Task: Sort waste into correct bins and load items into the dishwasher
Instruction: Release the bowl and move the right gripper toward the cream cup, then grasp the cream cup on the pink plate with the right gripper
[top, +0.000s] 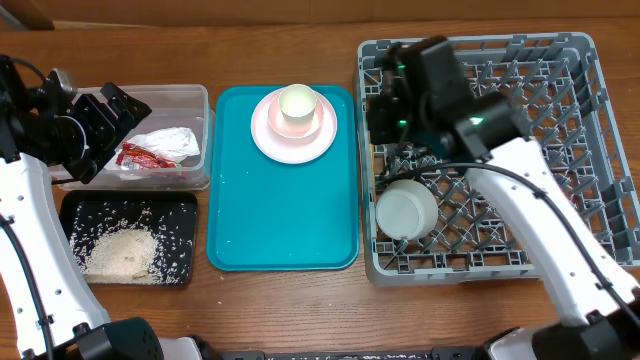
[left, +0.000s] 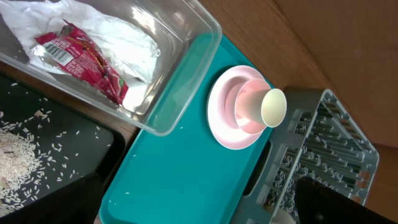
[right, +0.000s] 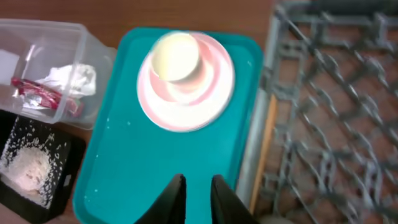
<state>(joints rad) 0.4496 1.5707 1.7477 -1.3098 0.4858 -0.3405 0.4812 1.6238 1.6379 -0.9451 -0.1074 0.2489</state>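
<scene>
A pale pink plate sits at the far end of the teal tray. It carries a pinkish bowl with a cream cup on it. The red wrapper and white napkin lie in the clear tub. Rice grains lie in the black tray. A grey-white bowl sits in the grey dish rack. My left gripper is wide open and empty above the tub. My right gripper hangs over the rack's left edge, fingers close together and empty.
The tub and black tray stand left of the teal tray and the rack stands right of it, all close together on the wooden table. A few stray grains dot the teal tray.
</scene>
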